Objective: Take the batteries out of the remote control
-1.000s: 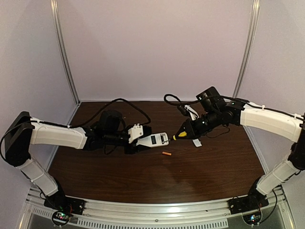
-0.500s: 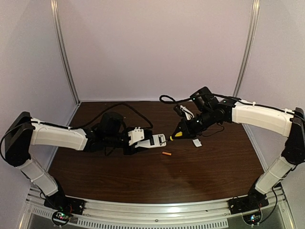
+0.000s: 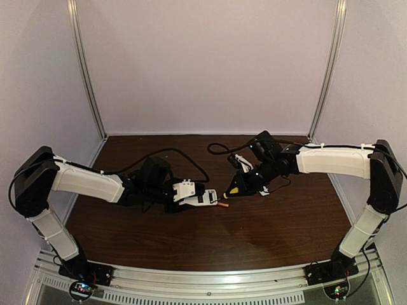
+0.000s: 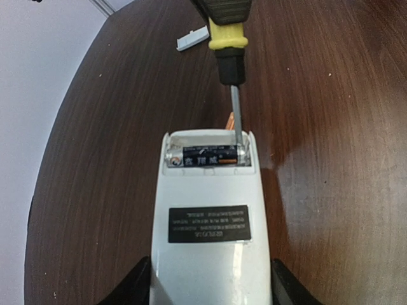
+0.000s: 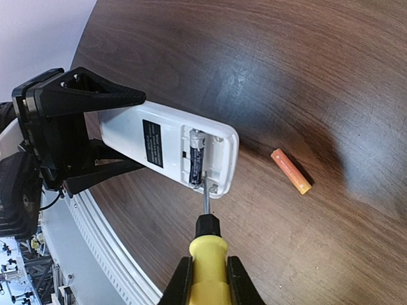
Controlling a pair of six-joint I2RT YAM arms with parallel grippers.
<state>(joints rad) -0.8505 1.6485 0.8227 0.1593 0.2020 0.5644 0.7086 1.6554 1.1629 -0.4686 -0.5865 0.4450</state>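
Change: over the last second the right gripper (image 5: 208,283) swung in toward the remote (image 4: 206,210). The screwdriver (image 5: 206,244) tip, already at the open bay before, was still there. The remote had also dropped slightly toward the near edge.
Meaning: one cell was out and one remained; the pry on the last looked about to start.
Left gripper (image 4: 210,283): jaws about half spread, clamped on the remote's sides, back face up.
Right gripper: nearly closed, pinching the screwdriver's yellow handle.
Dark battery (image 4: 203,156): crosswise in the bay, not yet lifted.
Orange battery (image 5: 290,171): loose on the table (image 4: 331,127), just beyond the remote's open end.
Left wrist view: shaft at the dark battery's right end, seemingly touching; cover (image 4: 191,41) lay well behind.
Right wrist view: a clear gap between orange battery and remote.
Top view: both arms met mid-table; bay contents too small to read.
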